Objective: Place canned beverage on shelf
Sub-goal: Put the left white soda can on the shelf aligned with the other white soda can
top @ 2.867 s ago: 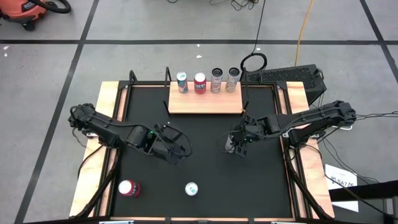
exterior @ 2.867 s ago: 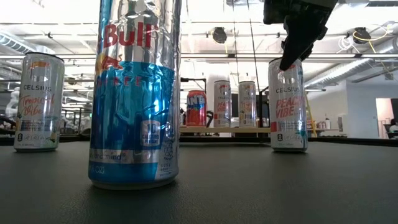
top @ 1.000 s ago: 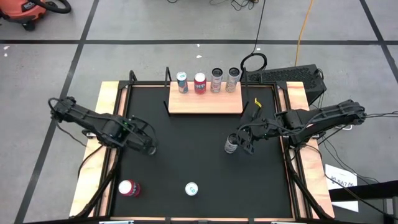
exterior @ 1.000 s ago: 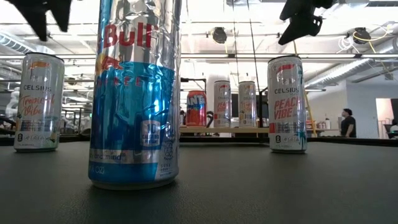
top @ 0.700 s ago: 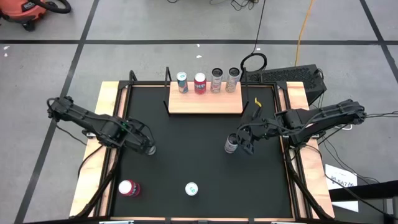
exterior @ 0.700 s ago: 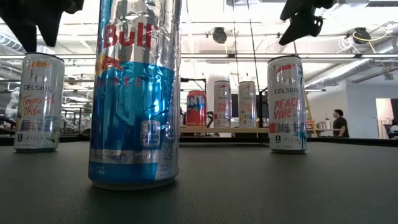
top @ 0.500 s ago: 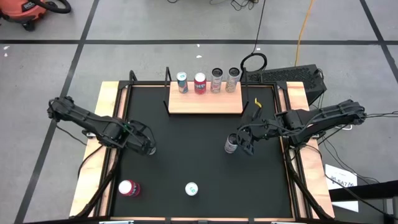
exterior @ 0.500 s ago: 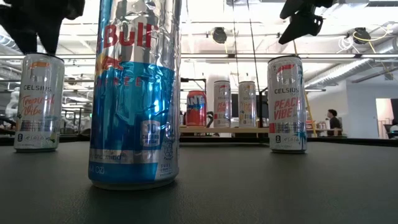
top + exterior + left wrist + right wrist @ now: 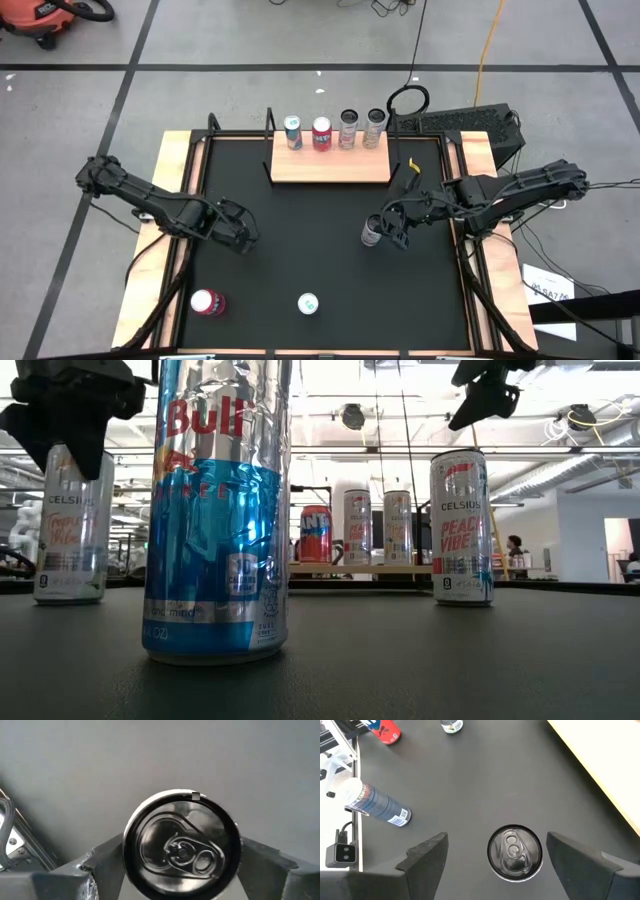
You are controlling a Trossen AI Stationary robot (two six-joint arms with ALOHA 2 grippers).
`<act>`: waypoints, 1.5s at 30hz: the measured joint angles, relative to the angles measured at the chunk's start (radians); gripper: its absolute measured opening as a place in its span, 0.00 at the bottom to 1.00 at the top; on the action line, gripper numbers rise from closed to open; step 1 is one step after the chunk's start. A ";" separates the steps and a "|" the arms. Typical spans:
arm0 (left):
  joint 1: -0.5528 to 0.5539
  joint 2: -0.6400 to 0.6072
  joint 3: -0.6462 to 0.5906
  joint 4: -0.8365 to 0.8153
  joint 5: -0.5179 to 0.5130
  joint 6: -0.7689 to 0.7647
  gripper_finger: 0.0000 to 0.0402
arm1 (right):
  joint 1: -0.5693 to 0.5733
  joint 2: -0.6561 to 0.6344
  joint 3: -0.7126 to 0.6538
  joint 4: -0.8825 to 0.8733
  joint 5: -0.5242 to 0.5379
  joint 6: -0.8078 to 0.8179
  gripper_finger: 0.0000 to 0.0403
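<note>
Black matting covers the counter (image 9: 330, 290) in a bright open workshop, where two dark arms reach in over a scatter of drink cans. At the far edge, beyond both claws, stands the shelf (image 9: 331, 163), a small light-wood board on thin black brackets, with four cans lined along its back. The left claw (image 9: 241, 235) sits low over a Celsius can (image 9: 69, 525) near its side of the mat, fingers spread wide with one on either flank of the can's top; whether they press the metal is hard to tell. The right claw (image 9: 393, 230) hangs above a second Celsius can (image 9: 372, 232), equally wide and holding nothing, the can upright directly beneath it. Two more cans, one red-sided (image 9: 207, 302) and one pale (image 9: 308, 302), wait nearer the front edge. The step in hand appears to be the pickup; next, a claw would need to close on its can, lift it clear and carry it back to the shelf's free front strip.
</note>
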 joint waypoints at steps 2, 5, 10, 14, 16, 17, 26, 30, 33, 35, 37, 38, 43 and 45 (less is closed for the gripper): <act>0.000 0.000 -0.009 0.010 -0.004 -0.001 0.76 | 0.000 0.000 0.000 0.000 0.000 0.003 0.81; 0.000 0.000 -0.020 0.035 -0.017 -0.001 0.68 | 0.000 0.000 0.000 0.000 0.000 0.013 0.81; 0.014 0.001 -0.012 0.107 -0.022 -0.005 0.58 | 0.000 0.000 0.000 0.036 0.000 0.018 0.81; 0.064 0.002 0.063 0.126 0.012 -0.001 0.58 | 0.000 0.000 0.000 0.124 -0.002 -0.015 0.81; 0.090 0.002 0.119 0.135 0.004 0.027 0.58 | 0.000 0.000 0.000 0.196 -0.031 -0.051 0.81; 0.102 0.003 0.150 0.139 -0.006 0.050 0.58 | 0.000 0.000 0.000 0.237 -0.053 -0.073 0.81; 0.190 0.117 0.409 0.364 -0.056 0.356 0.58 | -0.009 0.073 0.002 0.510 -0.100 -0.138 0.81; 0.211 0.209 0.514 0.377 -0.012 0.472 0.58 | -0.012 0.111 0.001 0.553 -0.068 -0.194 0.81; 0.222 0.267 0.576 0.380 0.036 0.530 0.58 | -0.013 0.133 0.001 0.543 0.016 -0.238 0.82; 0.225 0.298 0.611 0.378 0.052 0.555 0.58 | -0.014 0.145 0.001 0.550 0.031 -0.264 0.84; 0.229 0.321 0.640 0.383 0.058 0.580 0.59 | -0.014 0.161 0.001 0.572 0.022 -0.270 0.87; 0.230 0.329 0.652 0.382 0.058 0.593 0.59 | -0.014 0.169 0.001 0.577 0.009 -0.271 0.88; 0.241 0.347 0.691 0.390 0.081 0.624 0.59 | -0.014 0.205 0.001 0.579 -0.062 -0.248 0.96; 0.243 0.347 0.691 0.403 0.090 0.624 0.59 | -0.016 0.217 0.001 0.578 -0.075 -0.231 0.96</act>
